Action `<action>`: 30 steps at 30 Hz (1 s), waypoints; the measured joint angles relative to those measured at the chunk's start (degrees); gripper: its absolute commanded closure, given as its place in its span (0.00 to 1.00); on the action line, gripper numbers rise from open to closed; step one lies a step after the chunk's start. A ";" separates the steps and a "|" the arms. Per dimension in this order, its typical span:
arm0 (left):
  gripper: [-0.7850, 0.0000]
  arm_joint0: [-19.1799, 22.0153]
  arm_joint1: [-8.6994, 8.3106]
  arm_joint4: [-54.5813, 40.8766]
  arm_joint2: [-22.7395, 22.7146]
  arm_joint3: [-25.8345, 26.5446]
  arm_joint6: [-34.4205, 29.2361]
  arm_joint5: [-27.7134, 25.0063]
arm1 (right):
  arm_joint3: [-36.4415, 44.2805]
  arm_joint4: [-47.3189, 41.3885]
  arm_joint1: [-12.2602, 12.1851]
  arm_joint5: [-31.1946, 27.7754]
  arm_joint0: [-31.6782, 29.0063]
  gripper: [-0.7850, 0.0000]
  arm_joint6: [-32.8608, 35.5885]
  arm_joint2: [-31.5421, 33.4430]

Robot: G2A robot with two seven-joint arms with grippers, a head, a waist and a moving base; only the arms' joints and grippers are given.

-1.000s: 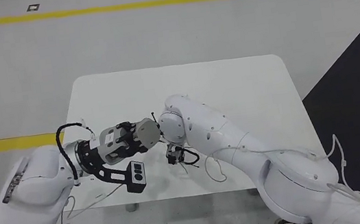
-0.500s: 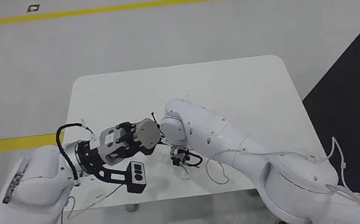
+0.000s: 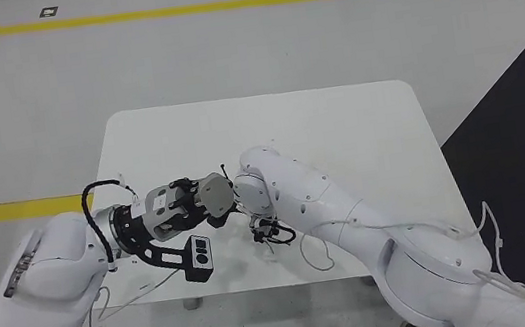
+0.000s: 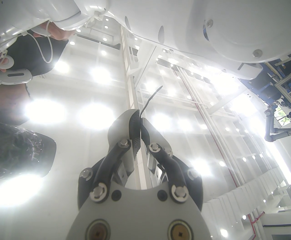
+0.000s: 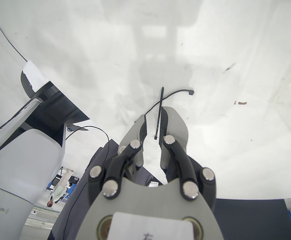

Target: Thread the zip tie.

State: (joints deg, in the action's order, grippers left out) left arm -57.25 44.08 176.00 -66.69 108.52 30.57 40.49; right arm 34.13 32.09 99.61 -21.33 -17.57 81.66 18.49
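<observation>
Left tool (image 4: 139,120) clamped on a thin black plastic zip tie (image 4: 149,102), right tool (image 5: 154,113) spread astride a second black tie (image 5: 161,97): best grip beside its head, slot left clear.

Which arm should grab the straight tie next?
Right, probably. The right gripper hangs over the table, jaws open, a straight tie between them. The left gripper is shut on a second tie, pointing up.

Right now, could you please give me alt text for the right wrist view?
The open right tool hangs over the white table with a straight black zip tie between its fingers. A second, curved tie curves just beyond.
</observation>
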 measured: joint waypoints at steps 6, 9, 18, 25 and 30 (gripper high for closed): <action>1.00 0.00 0.00 0.00 0.00 0.00 0.00 0.00 | -0.72 0.43 0.33 -0.23 -0.27 0.84 0.02 0.08; 1.00 0.00 0.00 0.00 0.00 0.00 0.00 0.00 | -1.08 0.65 0.52 -0.36 -0.41 0.84 -0.03 0.11; 1.00 0.00 0.00 0.00 0.00 0.00 0.00 0.00 | -2.56 1.36 1.18 -0.83 -0.35 0.85 -0.11 0.22; 1.00 0.00 0.00 0.00 0.00 0.00 0.00 0.00 | -3.89 1.96 1.63 -0.90 -0.31 0.86 -0.52 0.35; 1.00 0.00 0.00 0.00 0.00 0.00 0.00 0.00 | -4.48 2.37 2.03 -1.03 -0.32 0.89 -0.66 0.40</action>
State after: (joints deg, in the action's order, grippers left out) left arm -57.25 44.08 176.00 -66.69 108.52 30.57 40.49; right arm 29.65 34.45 101.64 -22.36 -17.89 81.00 18.89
